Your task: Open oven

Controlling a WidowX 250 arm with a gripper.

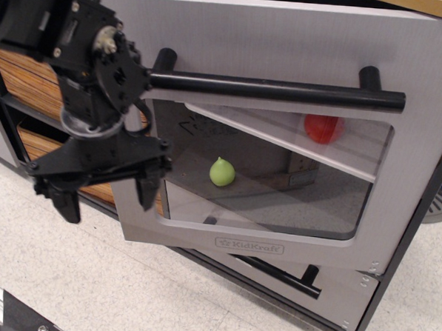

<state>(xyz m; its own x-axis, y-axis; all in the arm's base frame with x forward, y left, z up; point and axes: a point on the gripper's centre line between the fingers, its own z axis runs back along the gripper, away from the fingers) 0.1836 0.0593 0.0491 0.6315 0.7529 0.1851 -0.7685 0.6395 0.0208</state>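
Oven (287, 43) door fills the middle and right of the view, silver-grey, swung partly out from the cabinet. Its face tilts toward the camera, left edge nearer. Long axis runs left to right, slightly downhill toward the right.

Handle (273, 89): long black bar on two posts, lying along that same axis across the upper door, above the window (269, 172).

Window wide and clear. Through it: a sloping shelf, a small green pear-shaped thing (222, 172) on the floor of the cavity, a red thing (324, 128) at upper right, its top at the window's upper edge. KidKraft logo (249, 245) below the window, small but legible.

Gripper (105, 193) black, at the door's left edge, below the handle's left end. Fingers spread apart, pointing down, holding nothing. Right finger (146, 187) overlaps the door's lower left corner; whether it touches cannot be told. Left finger (66, 200) hangs over the floor (111, 278).

Arm (71, 46) covers the door's upper left corner and runs off frame at top left.

Wood-grain drawers (25, 74) behind the arm, largely hidden. Smaller grey drawer (325, 293) with black bar under the door, its upper part hidden by the door. Top of the door just inside the frame.
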